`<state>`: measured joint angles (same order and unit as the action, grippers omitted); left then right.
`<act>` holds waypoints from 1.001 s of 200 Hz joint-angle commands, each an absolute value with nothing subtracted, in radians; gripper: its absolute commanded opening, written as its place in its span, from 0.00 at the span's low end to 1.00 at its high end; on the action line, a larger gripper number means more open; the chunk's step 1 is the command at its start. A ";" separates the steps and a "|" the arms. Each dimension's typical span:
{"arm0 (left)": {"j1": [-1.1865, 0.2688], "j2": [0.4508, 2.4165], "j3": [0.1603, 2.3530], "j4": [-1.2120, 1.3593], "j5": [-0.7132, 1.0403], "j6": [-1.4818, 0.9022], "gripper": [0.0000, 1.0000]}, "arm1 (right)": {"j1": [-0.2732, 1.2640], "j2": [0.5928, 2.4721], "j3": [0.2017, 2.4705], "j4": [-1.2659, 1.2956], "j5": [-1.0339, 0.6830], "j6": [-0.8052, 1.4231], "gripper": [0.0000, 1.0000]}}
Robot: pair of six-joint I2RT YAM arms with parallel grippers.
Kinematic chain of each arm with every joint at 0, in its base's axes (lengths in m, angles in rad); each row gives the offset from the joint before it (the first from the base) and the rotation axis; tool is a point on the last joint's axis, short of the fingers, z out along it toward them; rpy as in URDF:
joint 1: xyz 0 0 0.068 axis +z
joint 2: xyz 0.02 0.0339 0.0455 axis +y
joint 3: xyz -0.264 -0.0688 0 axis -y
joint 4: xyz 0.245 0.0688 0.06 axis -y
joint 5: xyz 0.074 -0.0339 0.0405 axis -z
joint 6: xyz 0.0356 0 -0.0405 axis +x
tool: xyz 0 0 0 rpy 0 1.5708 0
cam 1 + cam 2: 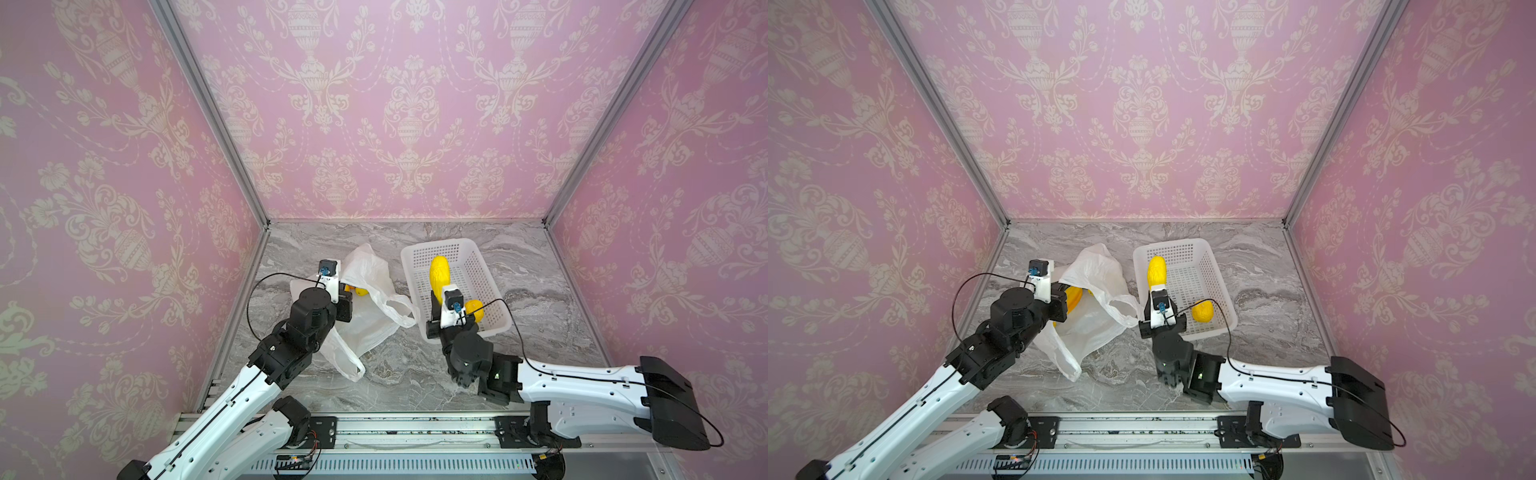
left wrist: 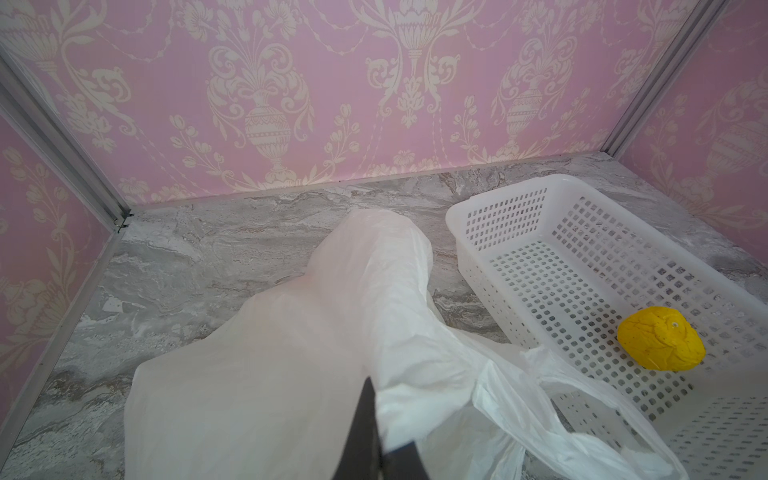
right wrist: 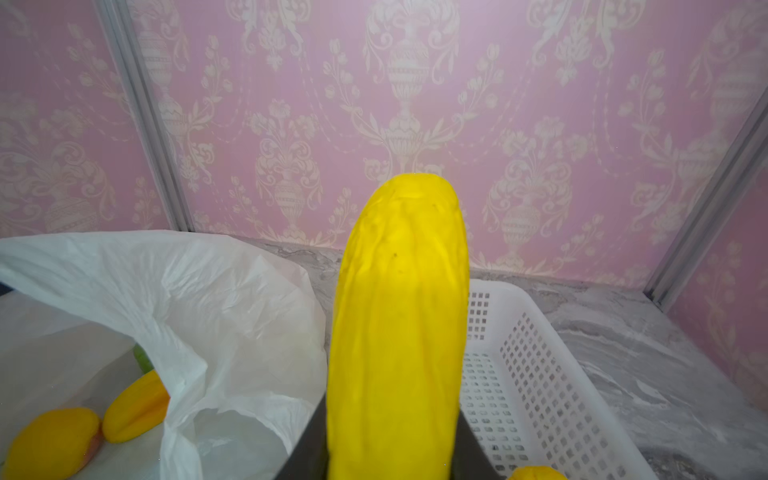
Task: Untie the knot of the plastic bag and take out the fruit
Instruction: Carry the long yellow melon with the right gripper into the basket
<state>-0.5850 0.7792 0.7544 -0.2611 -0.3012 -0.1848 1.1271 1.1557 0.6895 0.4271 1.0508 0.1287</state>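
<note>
fruit unloading under way
right gripper (image 3: 392,455) clamped on long bumpy yellow toy fruit (image 3: 399,311), over white perforated basket (image 1: 478,266) at 3 o'clock of thin white plastic bag (image 1: 370,320); left gripper (image 2: 374,440) pinched shut on bag film. next: lower, release, return for yellow pieces (image 3: 54,440) inside bag.

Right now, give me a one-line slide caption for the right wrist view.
Right gripper holds a long yellow fruit by the basket, beside the open bag with more fruit inside.
</note>
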 commanded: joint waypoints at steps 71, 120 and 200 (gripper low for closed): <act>-0.578 0.765 0.740 -0.256 -0.316 -0.199 0.00 | 0.666 1.388 0.896 -0.248 0.430 0.683 0.11; -0.579 0.768 0.744 -0.262 -0.315 -0.199 0.00 | 0.645 1.604 1.035 -0.345 0.375 0.679 0.07; -0.578 0.770 0.742 -0.254 -0.316 -0.195 0.00 | 0.588 1.720 1.070 -0.357 0.335 0.713 0.20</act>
<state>-0.5846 0.7795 0.7494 -0.2581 -0.3012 -0.1848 0.6075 1.6932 1.0485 -0.3321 0.3614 0.6823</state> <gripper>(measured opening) 0.046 0.300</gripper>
